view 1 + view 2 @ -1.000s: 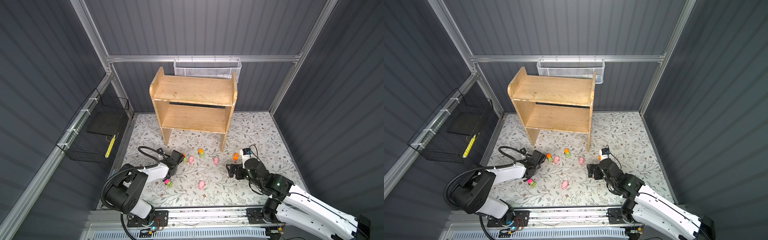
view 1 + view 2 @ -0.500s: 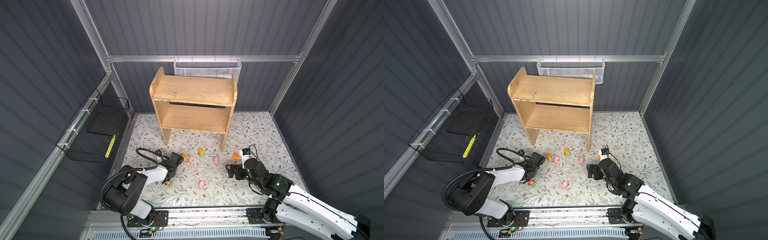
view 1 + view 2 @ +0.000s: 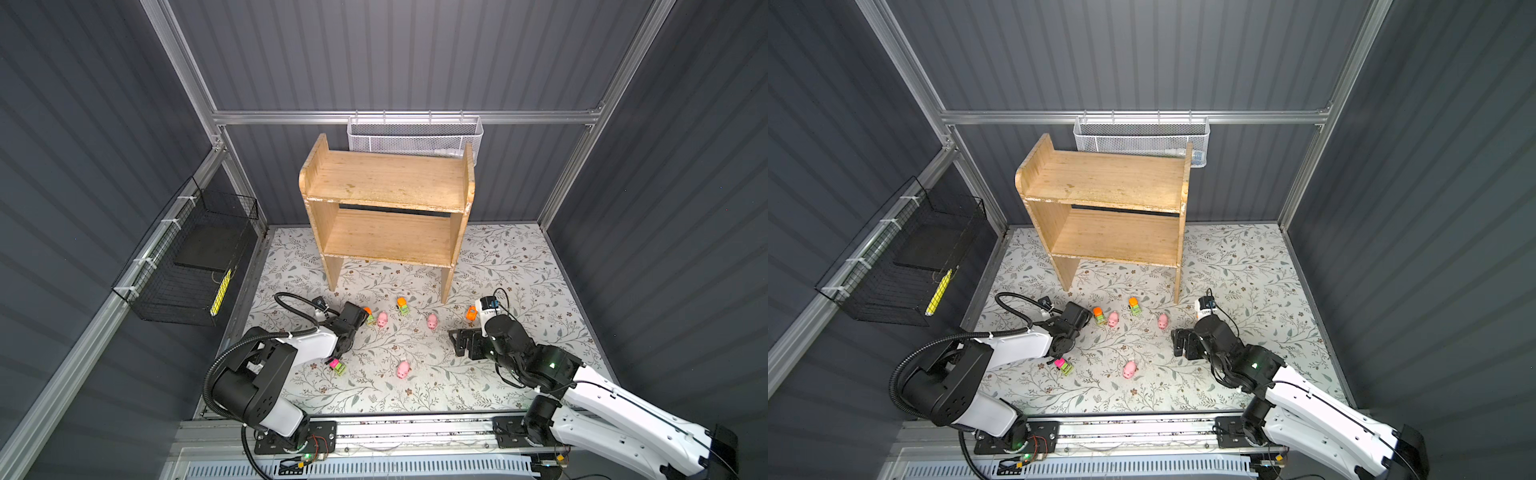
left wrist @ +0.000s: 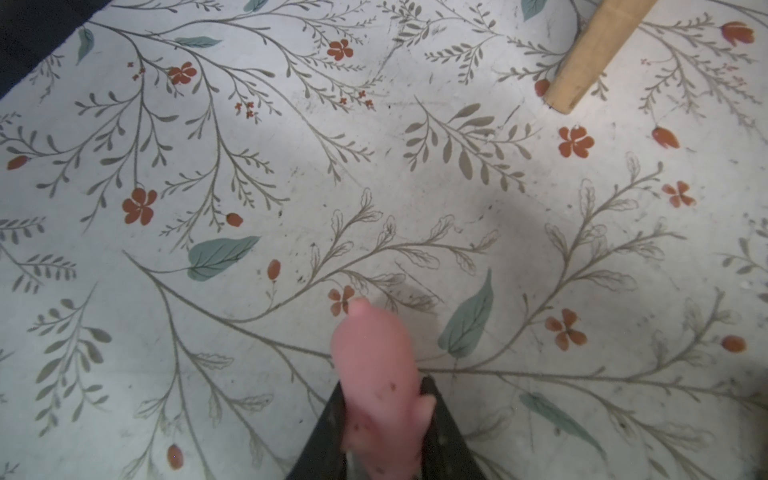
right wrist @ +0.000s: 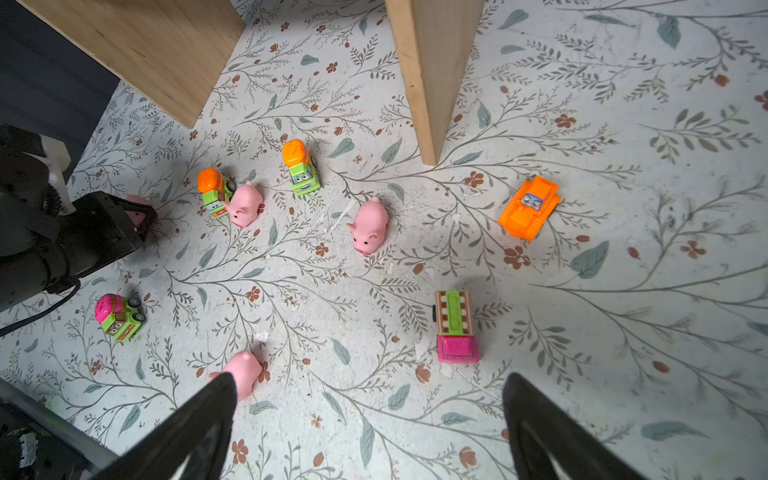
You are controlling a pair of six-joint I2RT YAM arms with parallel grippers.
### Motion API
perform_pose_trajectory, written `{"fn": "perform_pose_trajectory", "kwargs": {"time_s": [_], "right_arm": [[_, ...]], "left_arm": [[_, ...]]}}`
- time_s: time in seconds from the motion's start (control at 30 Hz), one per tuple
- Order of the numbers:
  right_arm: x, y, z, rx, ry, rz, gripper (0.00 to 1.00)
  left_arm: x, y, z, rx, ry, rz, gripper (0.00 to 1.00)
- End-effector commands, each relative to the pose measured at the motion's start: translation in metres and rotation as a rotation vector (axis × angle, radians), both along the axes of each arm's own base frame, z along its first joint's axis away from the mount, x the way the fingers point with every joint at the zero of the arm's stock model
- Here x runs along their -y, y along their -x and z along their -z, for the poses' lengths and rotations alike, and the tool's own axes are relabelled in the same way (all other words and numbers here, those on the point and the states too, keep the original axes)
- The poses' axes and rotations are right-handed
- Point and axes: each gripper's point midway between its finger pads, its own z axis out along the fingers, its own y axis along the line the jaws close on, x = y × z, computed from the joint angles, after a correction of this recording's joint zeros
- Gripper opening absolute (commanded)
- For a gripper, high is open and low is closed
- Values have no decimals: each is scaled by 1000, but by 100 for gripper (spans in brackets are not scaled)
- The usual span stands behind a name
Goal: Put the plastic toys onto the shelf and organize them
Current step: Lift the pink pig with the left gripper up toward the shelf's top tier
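My left gripper point(image 4: 382, 399) is shut on a pink pig point(image 4: 374, 353), just above the floral mat; in both top views it point(image 3: 353, 318) sits left of the toy cluster. Three more pigs point(image 3: 382, 319) point(image 3: 432, 321) point(image 3: 402, 369) lie loose on the mat. Around them stand several vehicles: two orange-and-green trucks point(image 5: 215, 192) point(image 5: 301, 168), an orange bulldozer point(image 5: 529, 206), a pink-and-green car point(image 5: 118, 318) and a pink-and-green truck point(image 5: 456, 326). My right gripper point(image 5: 370, 382) is open and empty, low over the mat, the truck just ahead. The wooden shelf point(image 3: 386, 208) holds no toys.
The shelf's legs point(image 5: 432, 83) stand just behind the toys. A white mesh basket point(image 3: 415, 139) hangs on the back wall, a black wire basket point(image 3: 195, 257) on the left wall. Dark walls close in the mat point(image 3: 519, 266) on three sides.
My left gripper's jaws have closed on the pig; the arm has hardly shifted. The right arm and the loose toys have not moved.
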Motion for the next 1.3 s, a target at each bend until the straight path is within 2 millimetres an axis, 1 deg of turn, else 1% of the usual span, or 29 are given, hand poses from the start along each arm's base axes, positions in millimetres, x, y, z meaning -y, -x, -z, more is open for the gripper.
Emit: {"fn": "perform_pose_trajectory", "kwargs": {"time_s": [0.0, 0.33, 0.43, 0.53, 0.67, 0.8, 0.9, 1.13, 1.27], "right_arm": [[-4, 0, -12, 18, -18, -15, 99], [-9, 1, -18, 18, -42, -36, 99], [-8, 2, -21, 21, -44, -35, 99], [-9, 3, -23, 22, -37, -49, 99], [-10, 4, -28, 30, -32, -57, 99], [-9, 5, -35, 49, -36, -55, 99], [-9, 5, -42, 64, -46, -57, 99], [-4, 9, -60, 111, -68, -47, 99], [-3, 11, -65, 119, -66, -51, 99]], "left_arm": [[1, 1, -5, -52, -22, 34, 28], [8, 9, -28, -113, -23, 116, 29], [13, 11, -39, -127, -34, 148, 28], [22, 10, -55, -128, -32, 195, 25], [33, 8, -83, -113, -40, 255, 25], [49, 6, -115, -91, -35, 353, 25], [56, 5, -142, -74, -33, 400, 25], [65, 3, -207, 4, -10, 468, 27], [69, 3, -240, 33, 6, 503, 27]]}}
